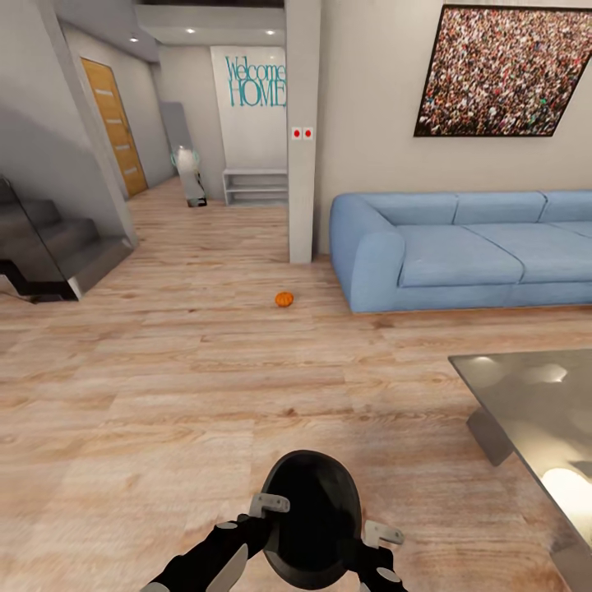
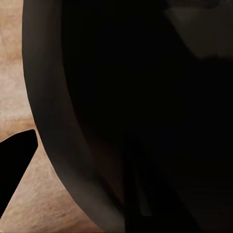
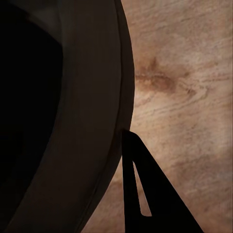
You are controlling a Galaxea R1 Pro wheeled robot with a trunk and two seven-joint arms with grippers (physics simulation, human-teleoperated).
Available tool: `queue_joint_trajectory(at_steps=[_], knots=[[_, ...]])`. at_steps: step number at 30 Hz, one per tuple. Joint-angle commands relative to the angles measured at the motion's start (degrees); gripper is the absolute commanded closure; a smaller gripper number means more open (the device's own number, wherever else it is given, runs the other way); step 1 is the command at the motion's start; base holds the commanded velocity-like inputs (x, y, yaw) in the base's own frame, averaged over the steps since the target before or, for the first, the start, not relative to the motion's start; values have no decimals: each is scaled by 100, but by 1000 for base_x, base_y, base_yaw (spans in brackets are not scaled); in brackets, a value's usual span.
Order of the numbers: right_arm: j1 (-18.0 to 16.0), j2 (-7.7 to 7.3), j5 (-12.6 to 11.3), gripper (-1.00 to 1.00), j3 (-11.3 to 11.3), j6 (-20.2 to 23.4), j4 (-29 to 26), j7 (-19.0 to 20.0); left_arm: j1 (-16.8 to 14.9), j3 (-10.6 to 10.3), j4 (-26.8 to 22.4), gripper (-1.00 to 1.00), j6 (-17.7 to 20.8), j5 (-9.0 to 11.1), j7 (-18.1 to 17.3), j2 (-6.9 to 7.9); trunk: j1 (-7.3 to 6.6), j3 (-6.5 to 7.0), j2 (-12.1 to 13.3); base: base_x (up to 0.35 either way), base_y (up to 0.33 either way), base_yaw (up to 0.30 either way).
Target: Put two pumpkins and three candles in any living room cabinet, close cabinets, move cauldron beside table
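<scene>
The black cauldron [image 1: 312,518] hangs just above the wood floor at the bottom middle of the head view, held between both arms. My left gripper [image 1: 270,503] is shut on its left rim and my right gripper [image 1: 380,534] on its right rim. In the wrist views the cauldron's dark wall [image 2: 136,97] [image 3: 63,121] sits right against a black finger [image 2: 17,160] [image 3: 145,194] that stays outside the rim. One orange pumpkin [image 1: 284,299] lies on the floor ahead, near the pillar. The glossy grey table [image 1: 534,411] stands at the right, a short way from the cauldron. The candles and the cabinet are out of view.
A blue sofa [image 1: 469,247] lines the right wall behind the table. A white pillar [image 1: 302,131] rises left of it. Dark stairs [image 1: 49,247] stand at the left. A hallway with a low shelf [image 1: 255,185] and a wooden door [image 1: 115,123] opens beyond.
</scene>
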Motion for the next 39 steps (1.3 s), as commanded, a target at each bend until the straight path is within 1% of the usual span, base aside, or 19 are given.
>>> queue_joint_trajectory(at_steps=[1,2,10,13,25,39], knots=[[-5,1,-49,100,78,-21,-85,7,-3,-42,-10,100,15,83,14,2,-24,14,39,0,0,0],[-5,1,-47,100,77,-24,-85,8,-3,-42,-9,100,15,83,14,6,-46,32,79,0,0,0],[-6,1,-42,100,78,-32,-85,11,-3,-38,-20,100,15,83,17,20,-46,32,79,0,0,-2],[-5,1,-46,100,78,-32,-85,12,-3,-34,-20,100,15,83,19,22,-46,32,79,-2,0,-129],[-7,1,-59,100,77,-32,-85,12,-3,-33,-21,100,15,83,20,28,-46,32,79,-80,1,-248],[-6,1,-59,100,78,-32,-85,12,-3,-27,-21,100,15,83,20,28,-46,32,79,-86,78,-256]])
